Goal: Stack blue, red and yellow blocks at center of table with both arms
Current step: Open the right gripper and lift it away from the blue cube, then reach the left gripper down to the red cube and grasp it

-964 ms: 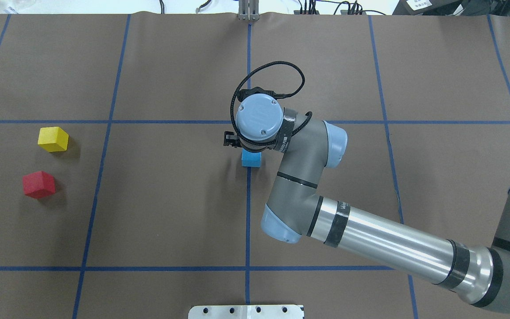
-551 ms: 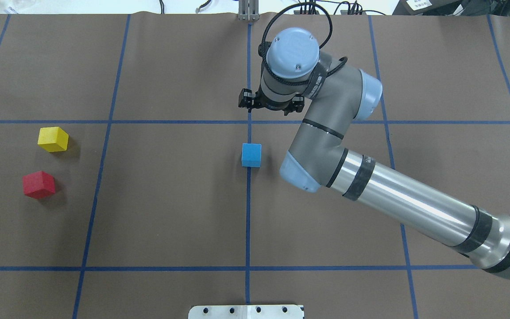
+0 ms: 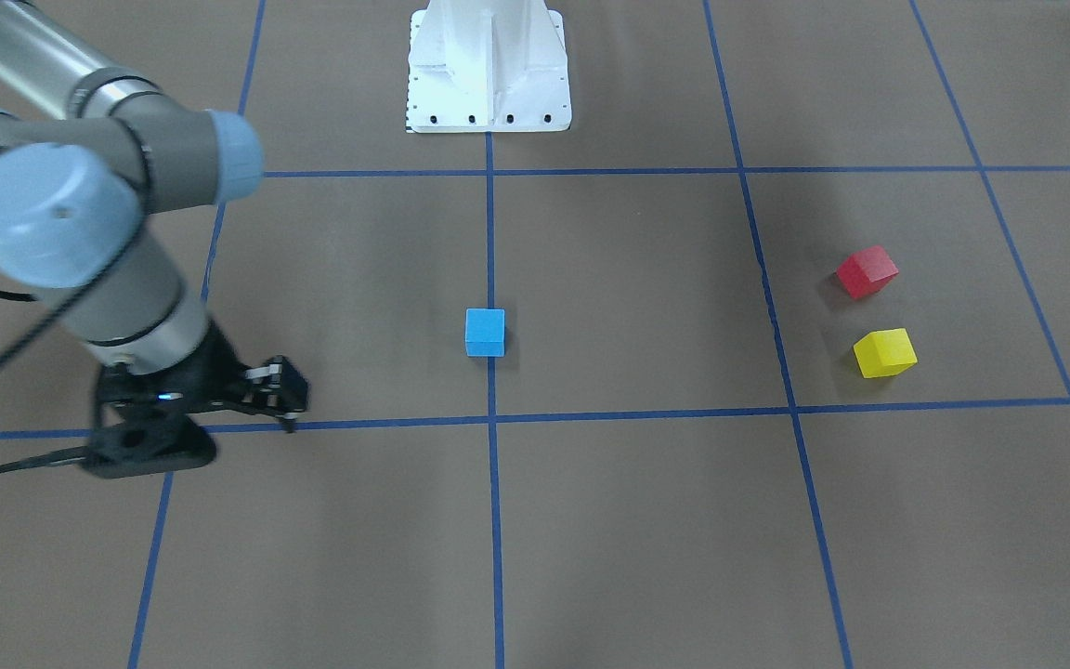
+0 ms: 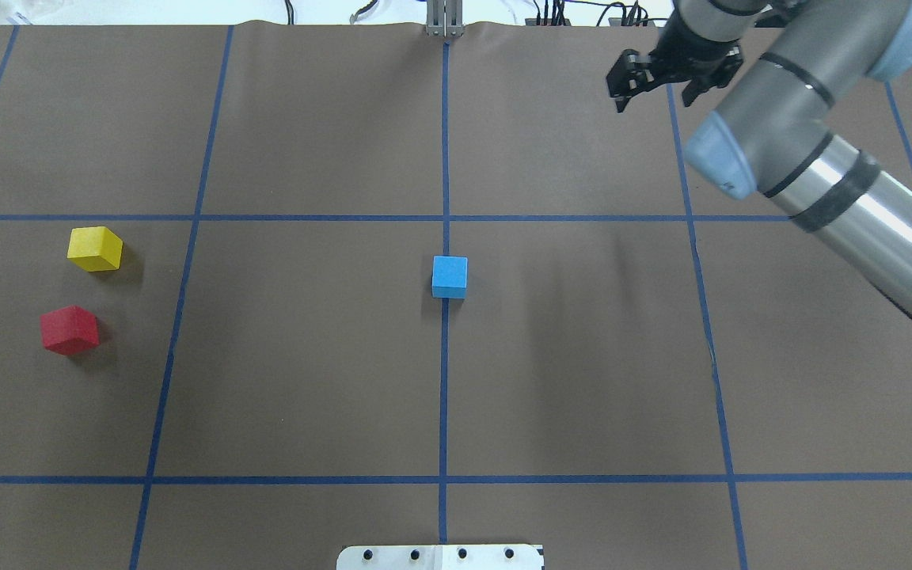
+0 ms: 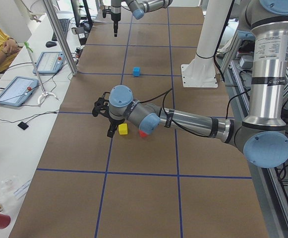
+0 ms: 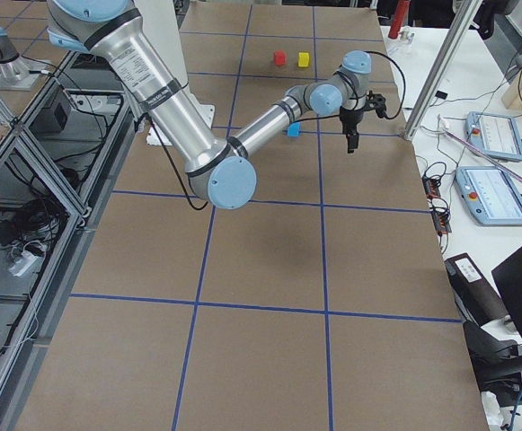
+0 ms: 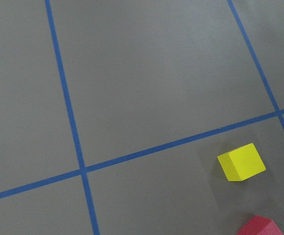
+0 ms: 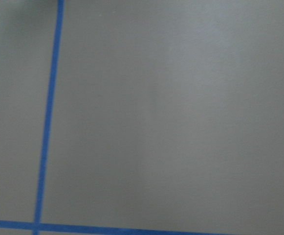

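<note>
The big brown worktop (image 4: 305,380) has blue lines on it like a grid. The right arm (image 4: 860,206) is the biggest thing that moved. A moment ago it was bent right over the middle of the worktop. Now it has swung far away to the back corner on its own side. The left arm (image 5: 183,119) reaches out over its side of the worktop.

The right tool (image 4: 654,91) has its two fingers apart and there is nothing in it. The left tool (image 5: 105,116) hangs close to the two blocks on that side. Only a little bit of it shows, so I cannot tell if its fingers are apart or together.

The blue block (image 4: 450,277) sits alone in the middle, right on the long blue line. It has not moved since the right arm left it. So the bottom block looks done. The red block (image 4: 69,330) and the yellow block (image 4: 95,248) sit near each other, well apart from the blue one. I think the red block goes next, and the left arm is nearest.
</note>
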